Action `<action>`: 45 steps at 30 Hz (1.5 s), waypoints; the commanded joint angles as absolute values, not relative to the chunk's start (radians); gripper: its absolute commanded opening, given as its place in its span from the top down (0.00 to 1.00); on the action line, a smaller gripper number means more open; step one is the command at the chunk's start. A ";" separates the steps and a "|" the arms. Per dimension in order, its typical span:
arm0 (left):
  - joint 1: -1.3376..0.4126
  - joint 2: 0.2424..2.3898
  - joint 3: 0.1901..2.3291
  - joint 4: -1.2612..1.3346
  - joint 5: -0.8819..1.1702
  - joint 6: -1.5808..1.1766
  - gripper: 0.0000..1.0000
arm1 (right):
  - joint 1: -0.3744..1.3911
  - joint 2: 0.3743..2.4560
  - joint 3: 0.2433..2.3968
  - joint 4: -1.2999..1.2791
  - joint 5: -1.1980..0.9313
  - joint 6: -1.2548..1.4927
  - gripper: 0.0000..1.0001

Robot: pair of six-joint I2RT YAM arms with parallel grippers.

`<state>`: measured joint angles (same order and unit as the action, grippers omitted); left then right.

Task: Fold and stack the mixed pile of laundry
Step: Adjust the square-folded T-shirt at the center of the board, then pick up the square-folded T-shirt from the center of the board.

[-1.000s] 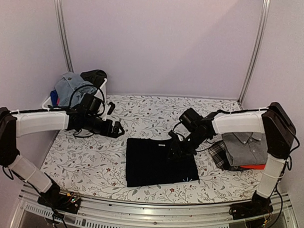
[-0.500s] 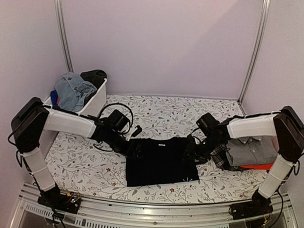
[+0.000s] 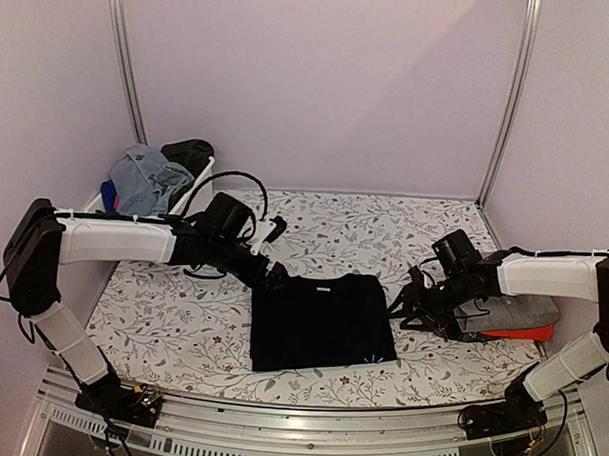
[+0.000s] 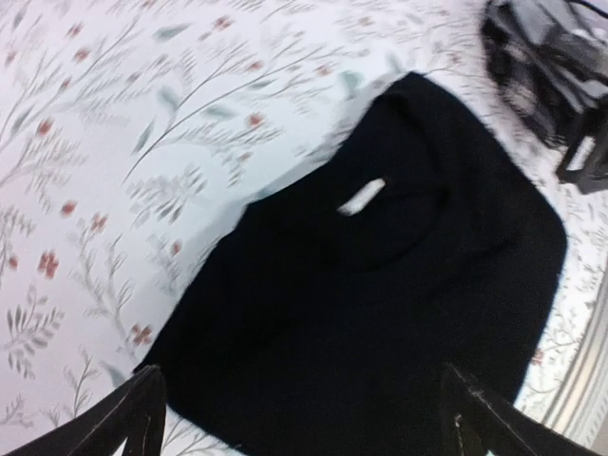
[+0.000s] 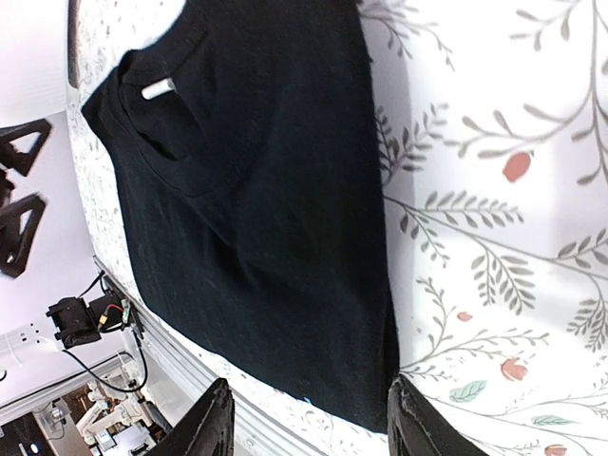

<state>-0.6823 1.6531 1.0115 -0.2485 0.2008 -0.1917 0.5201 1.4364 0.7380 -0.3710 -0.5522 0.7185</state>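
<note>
1. Black garment (image 3: 321, 319) lies folded mid-tabletop (image 3: 171, 328), not yet stacked.
2. To its right sits the folded stack (image 3: 520, 314).
3. Beyond its far-left corner, the tub (image 3: 197, 202) holds unfolded laundry (image 3: 144, 177).
4. Left end effector (image 3: 272, 277) and right end effector (image 3: 407, 307) flank the black garment, fingers apart and empty.

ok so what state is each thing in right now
black garment: folded, flat on the table
left gripper: open, empty, at the garment's far left corner
right gripper: open, empty, beside the garment's right edge
grey shirt: folded, lying on a red piece
white tub: holds unfolded clothes
</note>
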 commanded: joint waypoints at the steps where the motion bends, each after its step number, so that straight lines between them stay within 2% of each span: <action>1: -0.885 1.636 1.079 -0.141 0.277 -0.013 0.00 | 0.503 1.394 0.697 -0.329 -0.583 0.781 0.46; 11: -1.204 1.979 1.352 -0.147 0.317 0.184 0.25 | 0.465 1.340 0.634 -0.310 -0.632 0.867 0.46; 18: -1.222 2.110 1.407 -0.103 0.261 0.173 0.31 | 0.463 1.285 0.588 -0.298 -0.627 0.924 0.43; 21: -1.221 2.138 1.409 -0.103 0.213 0.179 0.34 | 0.463 1.268 0.578 -0.305 -0.618 0.931 0.38; 25: -1.220 2.154 1.385 -0.085 0.200 0.186 0.41 | 0.463 1.252 0.565 -0.303 -0.607 0.951 0.36; 28: -1.220 2.169 1.383 -0.094 0.184 0.188 0.55 | 0.463 1.249 0.558 -0.314 -0.598 0.957 0.35; 32: -1.212 2.158 1.391 -0.090 0.135 0.179 0.84 | 0.469 1.273 0.535 -0.285 -0.634 0.968 0.32; 36: -1.173 2.070 1.358 -0.020 0.258 0.129 0.98 | 0.501 1.346 0.548 -0.261 -0.645 0.968 0.27; 39: -1.157 2.011 1.322 0.061 0.305 0.111 1.00 | 0.522 1.400 0.558 -0.181 -0.668 0.999 0.22; 45: -1.142 1.980 1.311 0.063 0.343 0.106 1.00 | 0.532 1.501 0.577 -0.090 -0.697 1.058 0.13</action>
